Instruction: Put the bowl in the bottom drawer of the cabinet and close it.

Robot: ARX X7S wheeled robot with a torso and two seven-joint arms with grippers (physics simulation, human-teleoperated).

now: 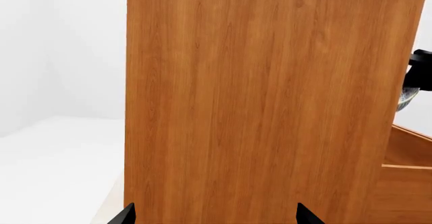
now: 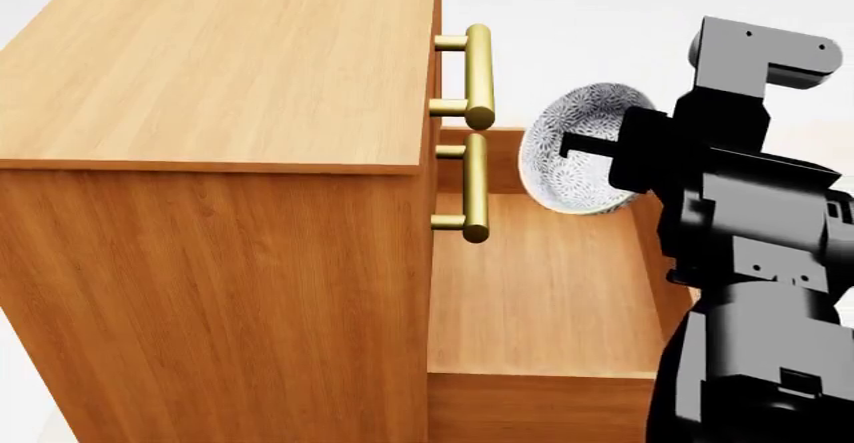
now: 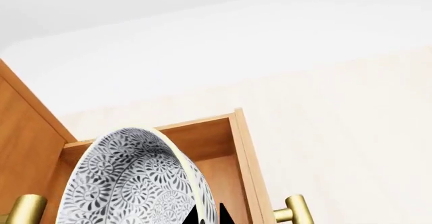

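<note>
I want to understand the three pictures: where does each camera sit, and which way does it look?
Head: looks down over the cabinet, the open bottom drawer and the bowl in the right gripper.
Left wrist: faces the cabinet's side; left gripper tips show.
Right wrist: looks past the bowl into the drawer; right gripper tips show.
All three views share the bowl and the drawer.

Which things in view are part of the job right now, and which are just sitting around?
Job:
bowl, tilted on edge, in the right gripper
bottom drawer, pulled open below it
cabinet

Not in use:
two upper drawer handles
left gripper, open beside the cabinet's side
</note>
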